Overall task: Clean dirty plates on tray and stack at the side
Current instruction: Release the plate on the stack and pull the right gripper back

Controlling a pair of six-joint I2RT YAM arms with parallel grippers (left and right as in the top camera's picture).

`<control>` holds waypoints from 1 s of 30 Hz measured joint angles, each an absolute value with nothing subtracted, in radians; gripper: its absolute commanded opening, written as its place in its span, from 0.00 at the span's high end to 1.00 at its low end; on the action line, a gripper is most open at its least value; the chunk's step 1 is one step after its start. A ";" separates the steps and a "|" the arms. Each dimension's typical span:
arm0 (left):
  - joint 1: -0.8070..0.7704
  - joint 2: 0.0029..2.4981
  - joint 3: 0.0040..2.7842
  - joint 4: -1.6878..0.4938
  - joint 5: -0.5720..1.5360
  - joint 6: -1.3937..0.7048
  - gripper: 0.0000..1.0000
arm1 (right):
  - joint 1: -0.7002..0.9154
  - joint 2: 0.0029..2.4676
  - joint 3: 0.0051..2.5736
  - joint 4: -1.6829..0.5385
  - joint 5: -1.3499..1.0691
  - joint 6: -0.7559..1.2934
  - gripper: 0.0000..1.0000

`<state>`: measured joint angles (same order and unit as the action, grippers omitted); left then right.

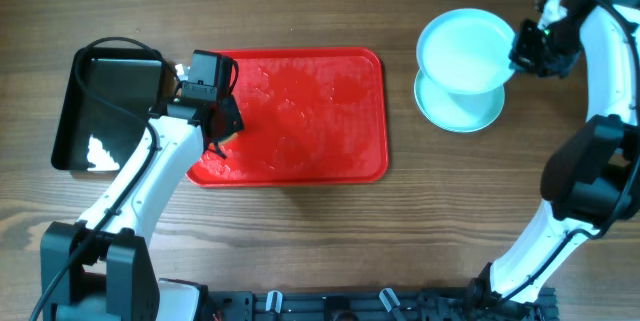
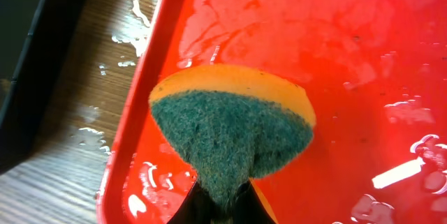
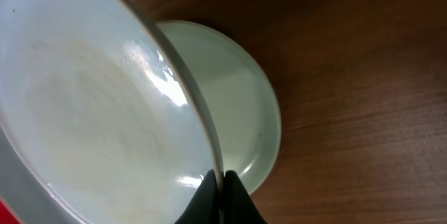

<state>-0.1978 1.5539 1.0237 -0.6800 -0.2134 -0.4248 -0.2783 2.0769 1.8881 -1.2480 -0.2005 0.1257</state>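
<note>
The red tray [image 1: 300, 111] lies in the middle of the table, wet and with no plates on it. My left gripper [image 1: 222, 131] is over its left edge, shut on a yellow-and-green sponge [image 2: 230, 123] that it holds above the wet tray floor [image 2: 363, 77]. My right gripper [image 1: 522, 53] is shut on the rim of a pale-blue plate [image 1: 465, 49] and holds it in the air above another pale plate [image 1: 460, 106] lying on the table right of the tray. In the right wrist view the held plate [image 3: 91, 112] fills the left, the lower plate [image 3: 244, 119] behind it.
A black tray [image 1: 100, 111] with water in it stands left of the red tray. Water drops lie on the wood between them [image 2: 126, 49]. The arm bases stand at the front edge of the table.
</note>
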 measured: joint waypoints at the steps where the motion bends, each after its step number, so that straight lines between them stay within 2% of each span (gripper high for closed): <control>1: -0.198 1.554 1.024 -0.676 -0.207 -0.425 0.96 | -0.293 2.074 1.854 -1.224 -0.210 0.125 0.96; 7: -0.198 1.554 1.024 -0.674 -0.184 -0.425 0.96 | -0.295 2.064 1.608 -1.045 -0.236 0.130 0.96; 18: -0.198 1.554 1.024 -0.673 -0.184 -0.425 0.95 | -0.295 2.064 1.590 -1.039 -0.186 0.193 0.96; 19: -0.198 1.554 1.024 -0.673 -0.184 -0.425 0.93 | -0.295 2.064 1.590 -1.041 -0.181 0.195 0.89; 20: -0.198 1.554 1.024 -0.673 -0.184 -0.425 0.89 | -0.295 2.064 1.590 -1.042 -0.178 0.197 0.77; 22: -0.198 1.554 1.024 -0.673 -0.184 -0.425 0.88 | -0.295 2.064 1.590 -1.046 -0.175 0.205 0.54; 23: -0.198 1.554 1.024 -0.673 -0.184 -0.425 0.89 | -0.295 2.064 1.590 -1.053 -0.175 0.208 0.26; 26: -0.198 1.554 1.024 -0.669 -0.184 -0.425 0.96 | -0.295 2.059 1.590 -1.063 -0.197 0.208 0.26; 30: -0.198 1.554 1.024 -0.639 -0.184 -0.425 0.96 | -0.269 1.989 1.590 -1.083 -0.305 0.192 0.25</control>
